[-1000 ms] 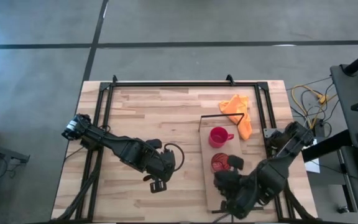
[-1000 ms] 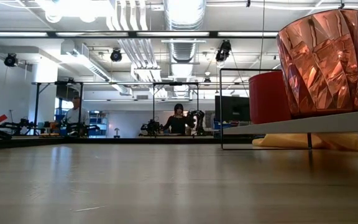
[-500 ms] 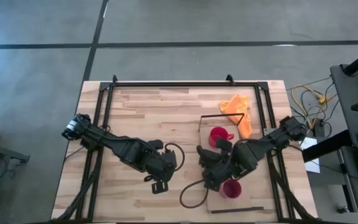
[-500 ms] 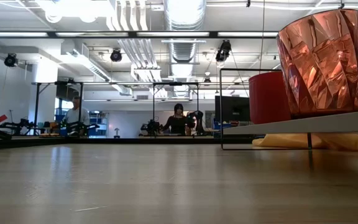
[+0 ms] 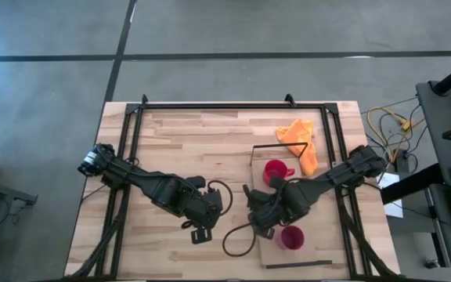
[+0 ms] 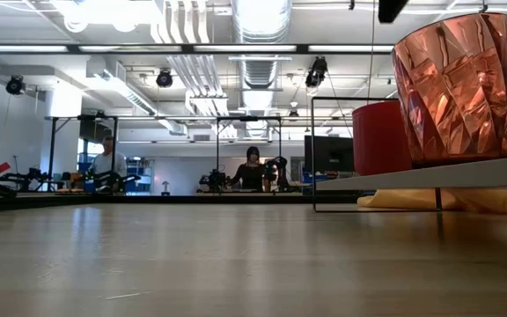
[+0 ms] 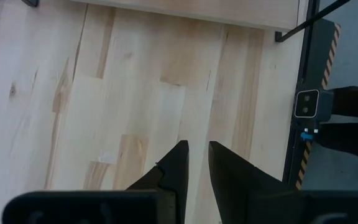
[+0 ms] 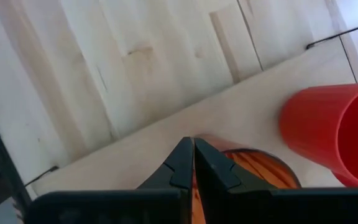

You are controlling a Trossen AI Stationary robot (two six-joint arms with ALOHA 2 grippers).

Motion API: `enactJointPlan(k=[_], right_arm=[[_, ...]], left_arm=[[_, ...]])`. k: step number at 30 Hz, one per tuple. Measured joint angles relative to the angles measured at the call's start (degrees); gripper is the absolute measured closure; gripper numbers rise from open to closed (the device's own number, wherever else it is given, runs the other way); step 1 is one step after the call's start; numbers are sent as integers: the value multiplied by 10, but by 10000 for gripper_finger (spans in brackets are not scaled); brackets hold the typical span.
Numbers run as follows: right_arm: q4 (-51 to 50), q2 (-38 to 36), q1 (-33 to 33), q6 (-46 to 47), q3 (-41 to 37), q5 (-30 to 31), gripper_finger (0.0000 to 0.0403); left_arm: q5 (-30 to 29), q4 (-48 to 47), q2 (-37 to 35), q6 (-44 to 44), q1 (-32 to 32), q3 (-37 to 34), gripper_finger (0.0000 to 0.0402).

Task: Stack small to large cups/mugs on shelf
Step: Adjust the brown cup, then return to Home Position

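Observation:
The red mug [image 5: 275, 171] stands on the far part of the light-wood shelf [image 5: 319, 227], and the magenta cup [image 5: 292, 236] stands on its near part. The orange-red translucent cup [image 6: 454, 88] stands on the shelf between them; in the high view my right arm hides it. My right gripper [image 5: 261, 215] is shut, with its tips just above that cup's rim [image 8: 260, 158] and the red mug [image 8: 334, 130] beside them. My left gripper [image 7: 196, 155] hovers over bare tabletop left of the shelf, open by a narrow gap and empty. My right gripper comes at the orange-red cup's rim [image 8: 260, 158] from above, its fingers [image 6: 393, 9] shut. The cup stands upright on the shelf. I cannot tell whether the fingers touch the rim.
An orange cloth [image 5: 300, 141] lies at the shelf's far right corner. A black cable loop [image 5: 237, 239] hangs from my right arm over the table left of the shelf. A dark frame [image 5: 210, 106] runs along the table's edges. There is bare tabletop [image 5: 202, 149] between the arms.
My right gripper has swung from the shelf's near end toward the far left, to a place over the orange-red cup, and its tip now shows at the top of the low view. The magenta cup, covered by the arm before, now shows standing on the shelf.

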Motion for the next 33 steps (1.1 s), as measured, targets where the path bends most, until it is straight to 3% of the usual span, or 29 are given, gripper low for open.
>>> enactJointPlan(k=[11, 26, 33], right_arm=[[8, 0, -3, 22, -50, 0, 395], [15, -28, -1, 22, -52, 6, 395], [19, -98, 34, -47, -15, 106, 395]], left_arm=[[0, 12, 0, -1, 0, 0, 354], [0, 11, 0, -1, 0, 0, 354], [0, 10, -1, 1, -2, 23, 354]])
